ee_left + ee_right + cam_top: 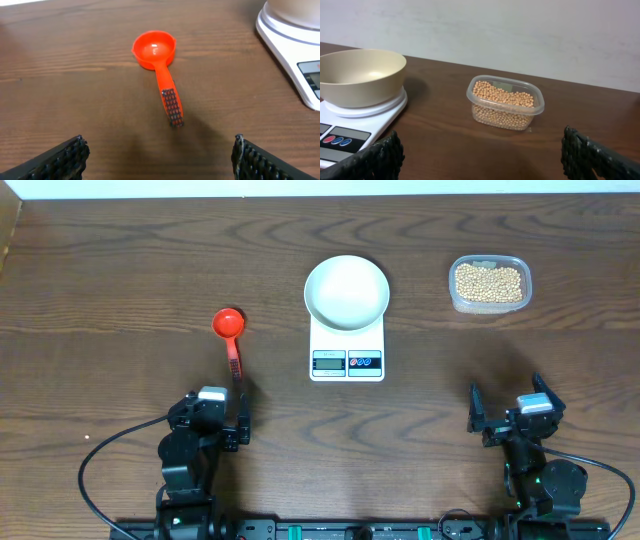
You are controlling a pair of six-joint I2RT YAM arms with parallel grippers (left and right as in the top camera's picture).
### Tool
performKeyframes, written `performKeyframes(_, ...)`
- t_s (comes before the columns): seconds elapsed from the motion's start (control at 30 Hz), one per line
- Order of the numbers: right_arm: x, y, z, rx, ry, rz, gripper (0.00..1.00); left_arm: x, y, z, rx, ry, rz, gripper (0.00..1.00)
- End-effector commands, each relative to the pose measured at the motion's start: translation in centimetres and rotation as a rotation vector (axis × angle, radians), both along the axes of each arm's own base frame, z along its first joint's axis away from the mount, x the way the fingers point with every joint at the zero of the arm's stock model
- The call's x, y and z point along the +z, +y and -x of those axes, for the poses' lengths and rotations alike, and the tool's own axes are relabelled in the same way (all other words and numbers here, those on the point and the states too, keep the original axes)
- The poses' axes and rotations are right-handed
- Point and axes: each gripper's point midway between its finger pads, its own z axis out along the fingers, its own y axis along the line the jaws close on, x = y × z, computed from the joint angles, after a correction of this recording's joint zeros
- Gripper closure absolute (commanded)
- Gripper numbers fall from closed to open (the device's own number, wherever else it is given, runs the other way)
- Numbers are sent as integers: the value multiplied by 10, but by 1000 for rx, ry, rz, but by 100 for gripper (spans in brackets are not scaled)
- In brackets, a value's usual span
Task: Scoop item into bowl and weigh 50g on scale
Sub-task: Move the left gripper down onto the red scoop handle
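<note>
- 2 robot arms sit at the near edge of a dark wooden table (120,260), one on each side, with the weighing gear laid out ahead of them.
- The left gripper (159,150) hangs low over the wood with its jaws spread wide and nothing between them.
- A red scoop (159,65) lies flat on the table just ahead of that gripper. Its round cup points away from the robot, and its dark-patterned handle end points back toward the gap between the fingers, not touching either finger.
- The right gripper (481,137) is likewise spread wide and holds nothing, facing the tub from well back.
- The beans (488,282) fill a clear plastic tub (452,285) that stands at the far right of the table, well apart from the scale.
- The white bowl (346,292) rests upright on the platform of the scale (346,342), at the centre of the table, between scoop and tub.
- The scale's grey display and 3 round buttons face the robot; the reading is too small to make out.
</note>
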Motion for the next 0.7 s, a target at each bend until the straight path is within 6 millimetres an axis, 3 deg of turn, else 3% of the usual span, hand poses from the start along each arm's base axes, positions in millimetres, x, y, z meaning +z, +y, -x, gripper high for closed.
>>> performKeyframes(0.0,-1,1,0,1,3,-4,1,-18,-2,7,-5,66,12,7)
performKeyframes(0.67,-1,1,0,0,3,-4,1,-22,-3,8,-12,86,17,7)
